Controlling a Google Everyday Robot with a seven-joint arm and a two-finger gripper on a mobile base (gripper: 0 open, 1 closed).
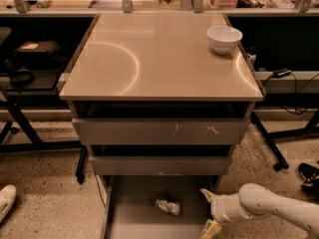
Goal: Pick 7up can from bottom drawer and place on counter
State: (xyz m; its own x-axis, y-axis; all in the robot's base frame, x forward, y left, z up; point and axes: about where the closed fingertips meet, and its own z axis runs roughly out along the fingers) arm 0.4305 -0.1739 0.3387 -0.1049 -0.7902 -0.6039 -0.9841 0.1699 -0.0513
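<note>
The 7up can [167, 206] lies on its side, dented, on the floor of the pulled-out bottom drawer [130, 218] at the bottom middle. My gripper [209, 212] is at the drawer's right side, to the right of the can and apart from it. Its pale fingers are spread open, one fingertip [206, 194] above and one below, and nothing is held. The white arm comes in from the lower right. The beige counter [149, 59] tops the cabinet above the drawers.
A white bowl [224, 37] stands at the counter's far right corner. Two grey drawer fronts [159, 131] sit above the open drawer. Black table legs [269, 143] and cables flank the cabinet on the speckled floor. A shoe [7, 199] is at lower left.
</note>
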